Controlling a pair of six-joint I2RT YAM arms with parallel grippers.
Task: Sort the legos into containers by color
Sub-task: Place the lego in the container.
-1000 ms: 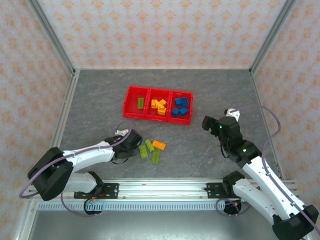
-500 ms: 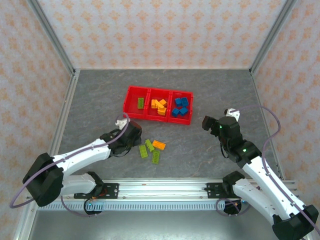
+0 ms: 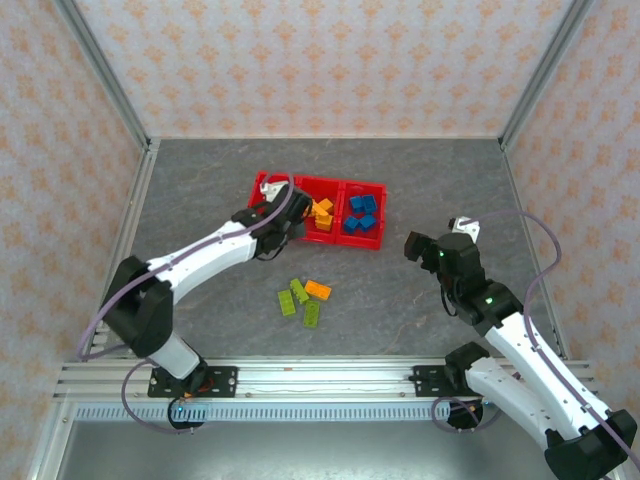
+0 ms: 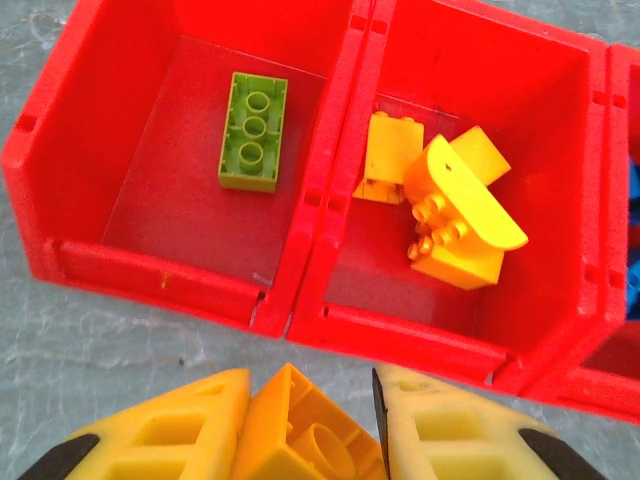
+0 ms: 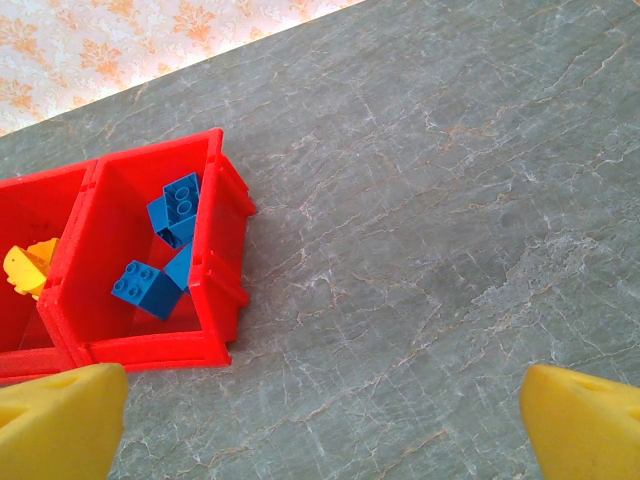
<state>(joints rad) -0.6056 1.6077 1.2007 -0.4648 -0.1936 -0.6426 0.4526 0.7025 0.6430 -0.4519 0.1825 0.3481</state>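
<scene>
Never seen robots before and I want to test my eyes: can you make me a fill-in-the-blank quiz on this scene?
The left gripper clamps a lego coloured ___.
The tray's left compartment holds one lone brick, coloured ___.
The right gripper is ___ and empty.
Blue bricks lie in the ___ compartment.
Missing words: orange, green, open, right.

1. Table top [image 3: 200, 200]: grey, stone-like surface with pale veining.
2. Back wall [image 3: 320, 60]: pale pink paper with a repeating orange floral motif; the side walls [image 3: 50, 150] match it.
3. Corner posts [image 3: 100, 70]: bare metal profiles standing at the table's far corners.
4. Rail [image 3: 320, 375]: ribbed metal bar along the near edge.
</scene>
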